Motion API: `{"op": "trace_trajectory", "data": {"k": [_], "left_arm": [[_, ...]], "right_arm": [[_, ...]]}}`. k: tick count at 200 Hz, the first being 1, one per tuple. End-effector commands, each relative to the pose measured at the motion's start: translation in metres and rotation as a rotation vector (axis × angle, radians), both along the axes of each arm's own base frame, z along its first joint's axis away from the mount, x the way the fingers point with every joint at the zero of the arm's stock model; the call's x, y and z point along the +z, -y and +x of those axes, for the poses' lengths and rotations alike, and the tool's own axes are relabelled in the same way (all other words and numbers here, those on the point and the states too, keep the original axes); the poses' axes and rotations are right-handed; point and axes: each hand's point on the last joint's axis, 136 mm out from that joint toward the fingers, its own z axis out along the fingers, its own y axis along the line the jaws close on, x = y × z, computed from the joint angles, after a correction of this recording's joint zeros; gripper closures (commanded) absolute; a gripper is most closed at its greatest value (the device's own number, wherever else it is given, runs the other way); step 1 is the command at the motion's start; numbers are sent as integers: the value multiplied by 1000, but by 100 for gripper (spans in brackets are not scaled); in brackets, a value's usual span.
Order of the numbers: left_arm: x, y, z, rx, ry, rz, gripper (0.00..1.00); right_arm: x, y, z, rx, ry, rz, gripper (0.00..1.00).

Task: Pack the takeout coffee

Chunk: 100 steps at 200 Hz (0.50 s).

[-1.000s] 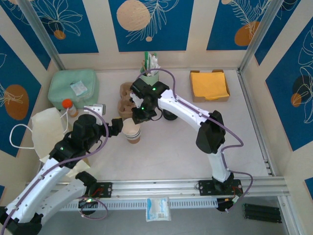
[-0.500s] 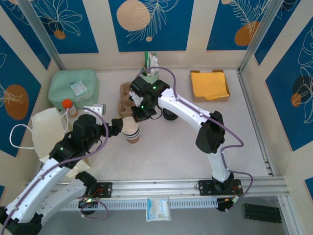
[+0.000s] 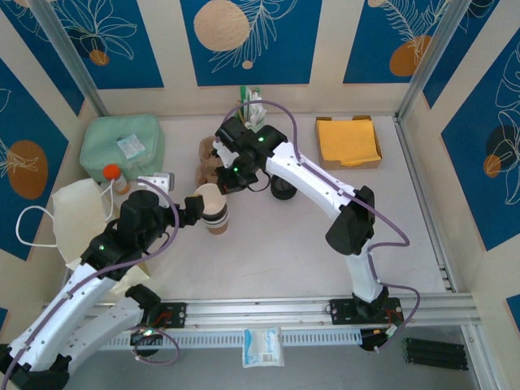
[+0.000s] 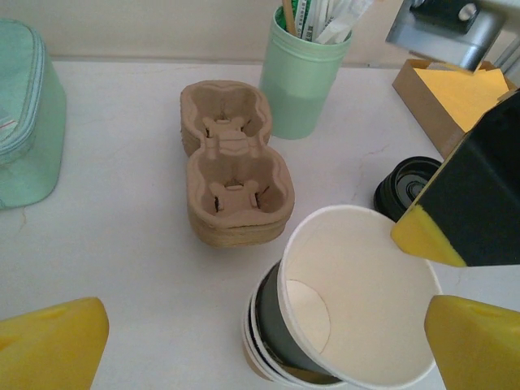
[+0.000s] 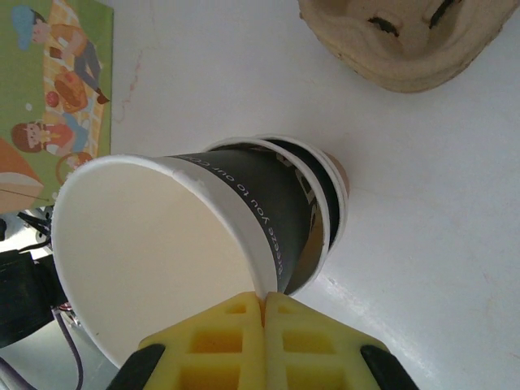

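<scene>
The right gripper (image 5: 264, 302) is clenched on the rim of the cup (image 5: 146, 244), which tilts just ahead of its fingers, base nested in the stack (image 5: 331, 199). The left gripper (image 4: 244, 345) is released, with a finger on either side of that stack.

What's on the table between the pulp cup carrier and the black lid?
Nothing: in the left wrist view, bare table separates the pulp carrier and black lid.

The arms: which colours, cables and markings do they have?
The left arm and right arm have white shells, black joints, purple cables and small green lights. The left end effector and right end effector carry yellow pads, the right ones gridded.
</scene>
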Motion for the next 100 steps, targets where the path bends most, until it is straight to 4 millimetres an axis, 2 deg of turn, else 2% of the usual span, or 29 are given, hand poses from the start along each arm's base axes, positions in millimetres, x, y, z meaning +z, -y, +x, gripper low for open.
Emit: {"op": "trace_trajectory", "data": {"k": [1,51,100], "left_arm": [[14,0,-3,1,20,-26,0],[25,-2,-5,2,45,-38,1],[40,-2,-6,-2,72,-51,1]], "right_arm": [[25,6,-6,11,14,39,100],[40,8,-5,5,26,70,100],[72,11,-8,3,58,136,100]]}}
